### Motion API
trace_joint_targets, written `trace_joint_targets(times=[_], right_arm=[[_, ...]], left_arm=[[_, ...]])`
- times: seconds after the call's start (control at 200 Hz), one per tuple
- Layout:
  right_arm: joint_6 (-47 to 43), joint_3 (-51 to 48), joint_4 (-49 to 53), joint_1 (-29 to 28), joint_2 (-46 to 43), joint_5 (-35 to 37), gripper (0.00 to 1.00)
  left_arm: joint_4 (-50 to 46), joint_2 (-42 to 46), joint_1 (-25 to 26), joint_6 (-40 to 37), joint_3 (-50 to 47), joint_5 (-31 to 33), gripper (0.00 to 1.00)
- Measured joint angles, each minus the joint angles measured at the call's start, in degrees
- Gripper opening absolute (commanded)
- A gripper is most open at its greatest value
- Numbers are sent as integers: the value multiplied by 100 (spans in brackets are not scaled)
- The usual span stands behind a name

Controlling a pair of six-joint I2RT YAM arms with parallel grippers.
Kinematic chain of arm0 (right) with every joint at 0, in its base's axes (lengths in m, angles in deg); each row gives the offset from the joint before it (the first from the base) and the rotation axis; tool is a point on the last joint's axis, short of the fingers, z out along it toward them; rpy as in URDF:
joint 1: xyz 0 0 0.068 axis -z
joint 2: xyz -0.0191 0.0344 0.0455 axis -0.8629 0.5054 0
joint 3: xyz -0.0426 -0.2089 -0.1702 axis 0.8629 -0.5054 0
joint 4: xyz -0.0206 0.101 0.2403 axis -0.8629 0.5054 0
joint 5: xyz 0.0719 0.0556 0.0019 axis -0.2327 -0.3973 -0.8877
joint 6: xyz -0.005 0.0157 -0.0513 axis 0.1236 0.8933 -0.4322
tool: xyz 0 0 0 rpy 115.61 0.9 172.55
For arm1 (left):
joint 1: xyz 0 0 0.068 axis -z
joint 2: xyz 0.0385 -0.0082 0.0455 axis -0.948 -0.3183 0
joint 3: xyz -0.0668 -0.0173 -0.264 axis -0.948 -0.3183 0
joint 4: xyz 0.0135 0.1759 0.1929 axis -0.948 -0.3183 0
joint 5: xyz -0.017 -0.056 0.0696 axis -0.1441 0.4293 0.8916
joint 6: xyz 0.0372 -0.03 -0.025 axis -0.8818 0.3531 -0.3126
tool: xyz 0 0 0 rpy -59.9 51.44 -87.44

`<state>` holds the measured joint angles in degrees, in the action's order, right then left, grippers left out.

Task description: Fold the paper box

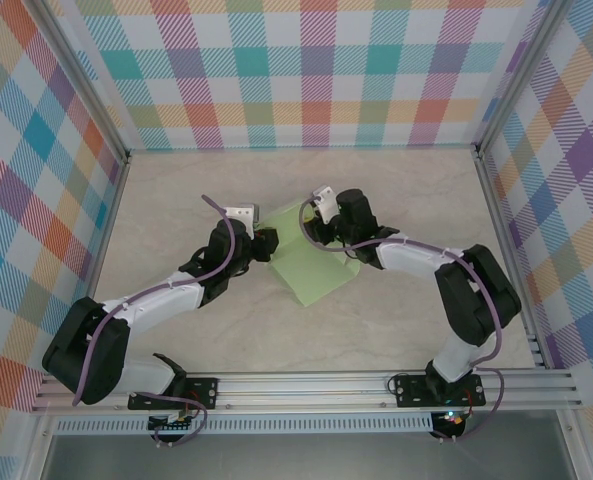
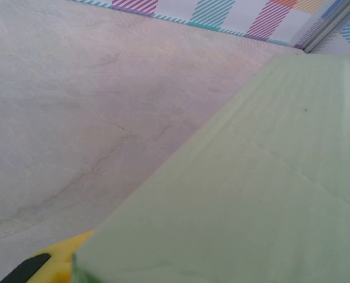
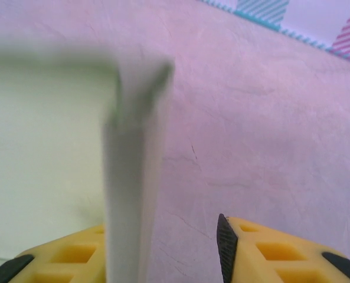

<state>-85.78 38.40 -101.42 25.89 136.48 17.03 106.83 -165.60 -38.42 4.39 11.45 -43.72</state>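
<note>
Seeing pale marble-look table under both pincers, with plaid walls beyond and on either side of them. Reading paper box as pale green card, partly folded, up above the table between the two pincers and slanted across the overhead view. Placing left pincer right at the box's left edge, touching or just beside it; can't separate the two from above. Can't tell clamped or released either: getting from left wrist just one yellow finger at lower left, partly hidden behind a broad green panel stretching up and away to that finger's right. Placing right pincer at the box's far corner in the overhead view. Calling it released: jaws apart, with a blurred upright flap standing between them, close against the view-left finger and well clear of the other finger, bare table in the gap. Noting more flat green card left of that flap, ahead of the view-left finger.
</note>
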Motion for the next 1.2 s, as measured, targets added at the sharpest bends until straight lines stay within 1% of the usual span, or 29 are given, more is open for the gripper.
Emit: trace_joint_targets(times=[0.105,0.26,0.56,0.775,0.835,1.08,1.2], right_arm=[[-114,0,-17,46,-212,-256,47],[-195,13,9,79,-376,-505,44],[-256,114,203,83,-350,-444,42],[-223,483,367,83,-39,-448,41],[-208,560,398,83,35,-446,38],[-149,581,426,81,149,-446,38],[-122,555,420,81,146,-431,33]], left_arm=[[-42,0,33,-24,9,-4,32],[-136,0,42,-42,35,-4,32],[-238,0,50,-42,42,-7,32],[-236,0,52,-42,42,-4,32],[-234,0,50,-42,42,-2,32],[-254,0,57,-42,42,39,32],[-249,0,59,-42,44,109,32]])
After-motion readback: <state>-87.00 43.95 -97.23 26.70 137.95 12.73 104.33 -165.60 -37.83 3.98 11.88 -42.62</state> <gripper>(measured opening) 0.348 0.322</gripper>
